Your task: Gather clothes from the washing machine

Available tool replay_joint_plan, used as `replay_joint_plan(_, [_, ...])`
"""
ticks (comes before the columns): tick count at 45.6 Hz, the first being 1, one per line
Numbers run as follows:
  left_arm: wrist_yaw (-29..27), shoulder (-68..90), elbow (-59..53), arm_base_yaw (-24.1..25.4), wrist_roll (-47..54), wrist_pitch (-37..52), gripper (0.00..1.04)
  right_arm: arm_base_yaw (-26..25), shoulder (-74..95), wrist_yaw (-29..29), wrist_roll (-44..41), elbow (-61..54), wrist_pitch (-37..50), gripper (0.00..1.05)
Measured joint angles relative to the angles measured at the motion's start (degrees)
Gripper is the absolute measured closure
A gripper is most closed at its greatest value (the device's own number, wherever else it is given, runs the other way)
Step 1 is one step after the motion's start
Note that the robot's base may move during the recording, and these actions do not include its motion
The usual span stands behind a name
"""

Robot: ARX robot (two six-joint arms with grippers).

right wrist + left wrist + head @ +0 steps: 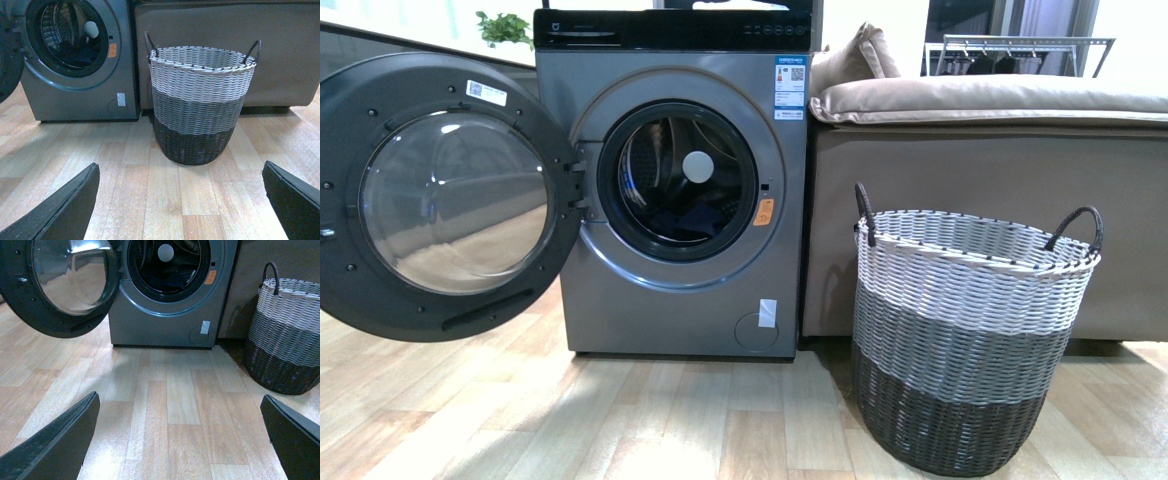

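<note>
A pale wood-plank floor runs up to a grey washing machine at the far left, its round door swung wide open to the left. Dark navy clothes lie low inside the drum. Right of the machine stands a beige sofa, and nearer, in front of it, a woven basket banded white, grey and dark brown. The left end effector faces the machine and the right end effector faces the basket. Both hang low over the floor, released, their black fingers spread wide, grasping nothing.
</note>
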State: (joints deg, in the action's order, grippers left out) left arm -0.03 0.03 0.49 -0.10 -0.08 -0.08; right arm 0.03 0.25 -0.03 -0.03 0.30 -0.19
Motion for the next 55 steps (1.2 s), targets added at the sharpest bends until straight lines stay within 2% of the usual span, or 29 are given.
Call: replay_joint_plan(55, [0.0, 0.1, 0.0, 0.0, 0.0, 0.0, 0.06, 0.0, 0.0, 0.1, 0.0, 0.0, 0.0, 0.07])
